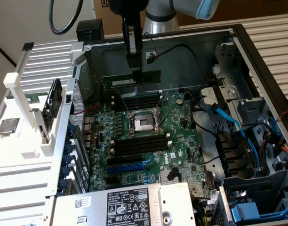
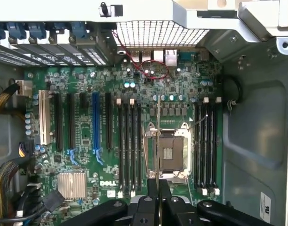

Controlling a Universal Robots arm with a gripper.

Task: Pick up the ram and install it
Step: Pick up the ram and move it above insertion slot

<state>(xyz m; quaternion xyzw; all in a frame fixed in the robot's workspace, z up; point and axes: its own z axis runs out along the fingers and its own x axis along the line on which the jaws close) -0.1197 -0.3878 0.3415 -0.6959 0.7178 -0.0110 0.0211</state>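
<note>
Hand (image 1: 136,71) of mine is clamped on the top edge of the ram (image 1: 151,76), a thin, flat dark-green stick hanging edge-down over the green motherboard (image 1: 181,122) with long black slots (image 1: 139,143) inside the grey metal case (image 1: 191,52).

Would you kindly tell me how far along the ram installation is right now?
Done: the ram is picked up, clamped in the pincer. In hand: it hangs in the air above the motherboard. Left: seating it; the black memory slots beside the processor socket look empty.
</note>
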